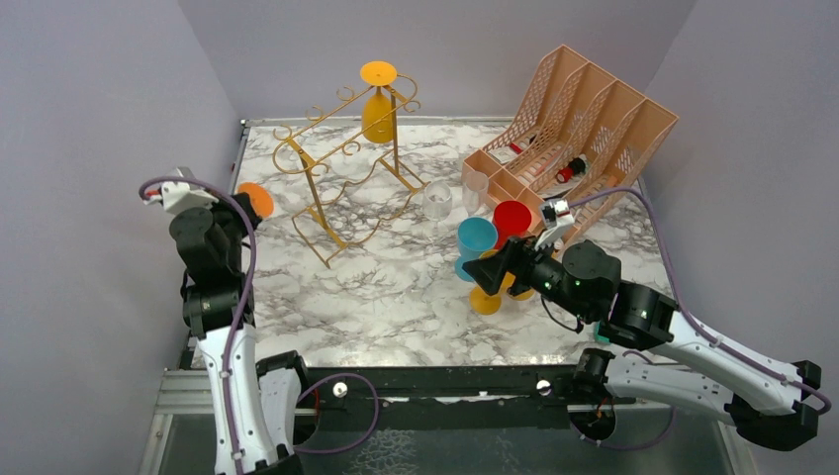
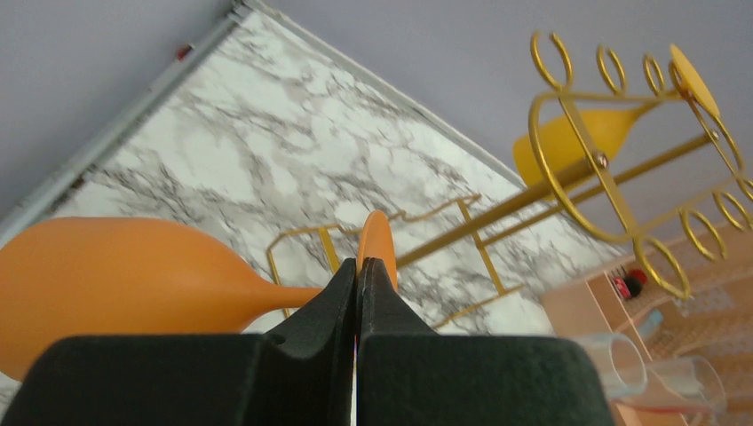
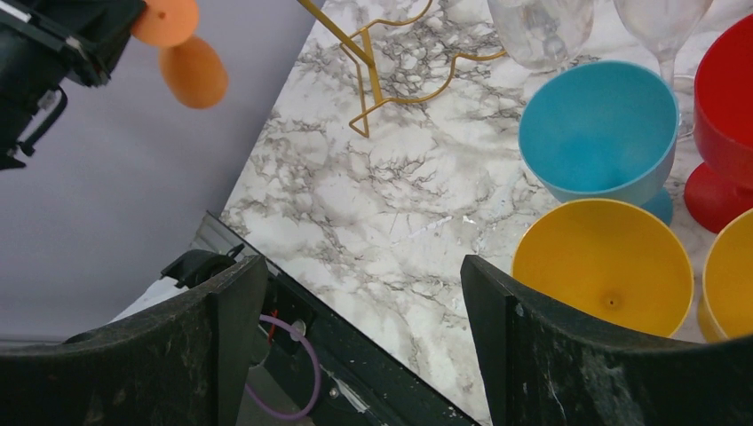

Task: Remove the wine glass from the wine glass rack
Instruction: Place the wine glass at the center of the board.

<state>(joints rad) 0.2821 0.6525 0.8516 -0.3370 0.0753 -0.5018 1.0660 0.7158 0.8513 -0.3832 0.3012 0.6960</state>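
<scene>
Left wrist view is showing the orange wine glass [image 2: 115, 284] lying on its side in the air. Its stem is running into my left tool [image 2: 358, 266], which is clamping on that stem right beside the round foot. The glass is looking like light, stiff plastic, smooth and probably slippery along the thin stem. So I am judging the stem next to the foot to be the right hold, with the foot acting as a stop against sliding. The glass is sitting clear of the wine glass rack [image 2: 601, 161], well apart from the gold wire, out by the left edge of the desk [image 1: 396, 287]. A yellow glass [image 1: 378, 114] is hanging upside down at the rack's far end, toward the far edge. My right tool [image 3: 355, 266] is hovering with its fingers wide apart over the coloured cups [image 3: 599, 129] toward the right edge, holding nothing.
</scene>
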